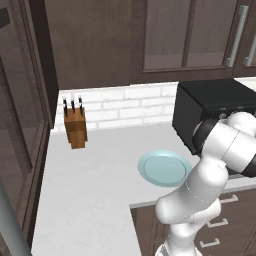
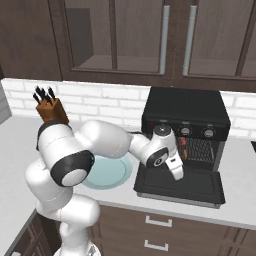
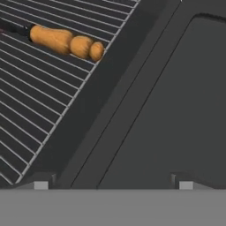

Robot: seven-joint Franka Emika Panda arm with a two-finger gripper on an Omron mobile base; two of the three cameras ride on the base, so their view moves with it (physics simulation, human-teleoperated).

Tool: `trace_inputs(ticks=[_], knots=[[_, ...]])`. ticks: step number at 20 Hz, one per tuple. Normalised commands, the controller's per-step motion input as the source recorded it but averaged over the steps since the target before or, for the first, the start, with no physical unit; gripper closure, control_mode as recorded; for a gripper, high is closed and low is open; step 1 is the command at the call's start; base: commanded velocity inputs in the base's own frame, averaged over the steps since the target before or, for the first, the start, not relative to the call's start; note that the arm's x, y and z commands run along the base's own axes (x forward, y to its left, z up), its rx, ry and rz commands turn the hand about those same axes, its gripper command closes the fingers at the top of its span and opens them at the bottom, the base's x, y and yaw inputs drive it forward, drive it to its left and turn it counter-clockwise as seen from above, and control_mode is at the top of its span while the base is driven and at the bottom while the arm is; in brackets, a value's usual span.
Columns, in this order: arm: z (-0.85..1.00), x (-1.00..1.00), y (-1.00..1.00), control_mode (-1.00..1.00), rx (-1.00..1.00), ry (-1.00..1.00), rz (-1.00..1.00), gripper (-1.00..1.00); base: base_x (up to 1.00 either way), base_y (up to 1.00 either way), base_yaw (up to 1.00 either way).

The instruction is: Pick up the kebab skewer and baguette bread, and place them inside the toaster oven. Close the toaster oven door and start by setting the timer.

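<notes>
The black toaster oven [image 2: 185, 107] stands on the counter with its door [image 2: 180, 185] folded down flat. On the wire rack [image 3: 35, 88] inside lies the kebab skewer [image 3: 66, 42], an orange-brown wooden handle on a dark stick; from the right base it is a reddish streak [image 2: 183, 146] at the left of the opening. My gripper [image 2: 176, 172] hovers just above the lowered door in front of the opening, open, with nothing between its fingers [image 3: 42, 183]. The door's dark inner face [image 3: 176, 110] lies right below the hand. The baguette bread is out of view.
A pale blue plate [image 1: 165, 167] sits bare on the counter left of the oven. A wooden knife block [image 1: 75, 125] stands against the white tile wall further left. Knobs [image 2: 185, 131] line the oven's top panel. Dark cabinets hang above, and drawers sit below the counter edge.
</notes>
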Motion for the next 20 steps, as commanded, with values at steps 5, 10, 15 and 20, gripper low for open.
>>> trace_inputs(ticks=[5,10,15,20], knots=[[0.00,0.19,0.19,-1.00,0.05,-0.08,-0.10,-1.00,0.00,0.00,0.00],[0.22,-0.56,0.01,-1.00,0.06,-0.08,-0.01,-1.00,0.00,0.00,0.00],[0.30,-1.00,0.00,-1.00,0.02,-0.01,0.04,-1.00,0.00,0.00,0.00],[0.31,-0.93,0.01,-1.00,0.00,0.02,0.27,-1.00,0.00,0.00,0.00]])
